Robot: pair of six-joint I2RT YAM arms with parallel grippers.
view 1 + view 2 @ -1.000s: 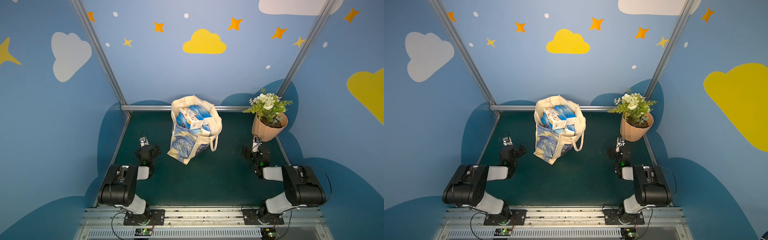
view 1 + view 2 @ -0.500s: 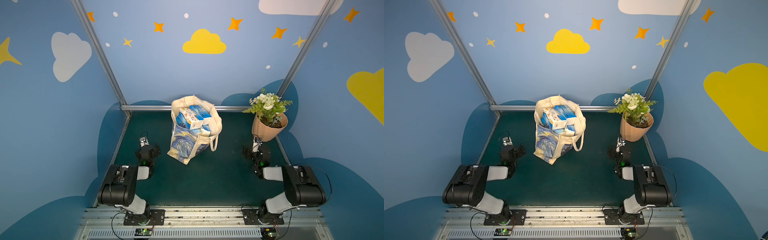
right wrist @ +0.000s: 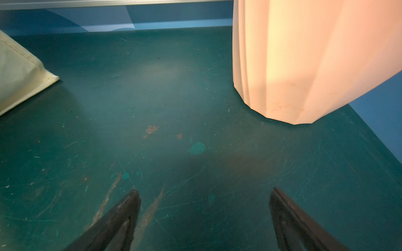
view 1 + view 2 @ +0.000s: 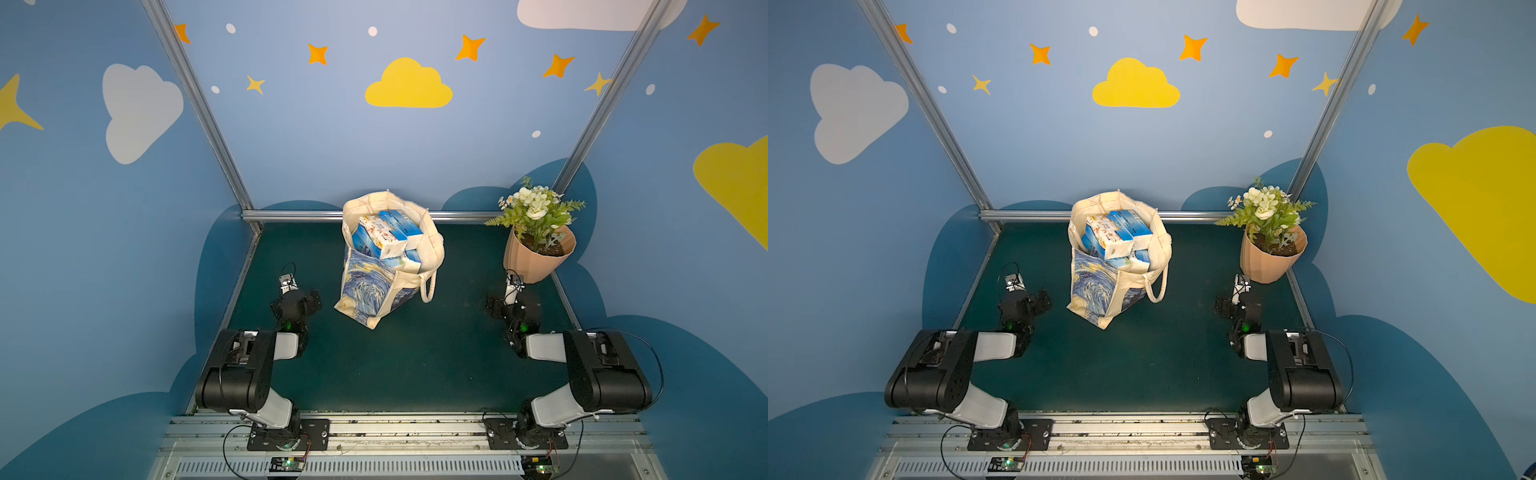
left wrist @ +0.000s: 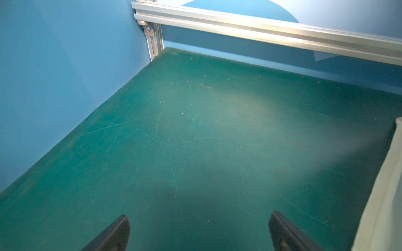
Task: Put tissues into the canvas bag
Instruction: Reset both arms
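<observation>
The tissues (image 4: 388,237) are packed inside the canvas bag (image 4: 365,291), and the upper packs sit below its back rim in both top views. No pack lies loose on the tabletop (image 4: 415,361).

Nearest the front, both arms rest folded low. The left fingers (image 5: 117,230) are spread wide and empty over bare green surface, with the bag's cream side at the edge of that wrist view. The right fingers (image 3: 121,215) are likewise released and hold nothing, with the flowerpot (image 3: 304,65) close ahead of them. Farther back, the bag stands mid-tabletop with one handle hanging down its side.

Nothing has shifted over the last second: arms, bag and packs match the earlier pictures, which suggests the loading is finished.

The printing on the wraps is too small to read, and no brand can be made out.
</observation>
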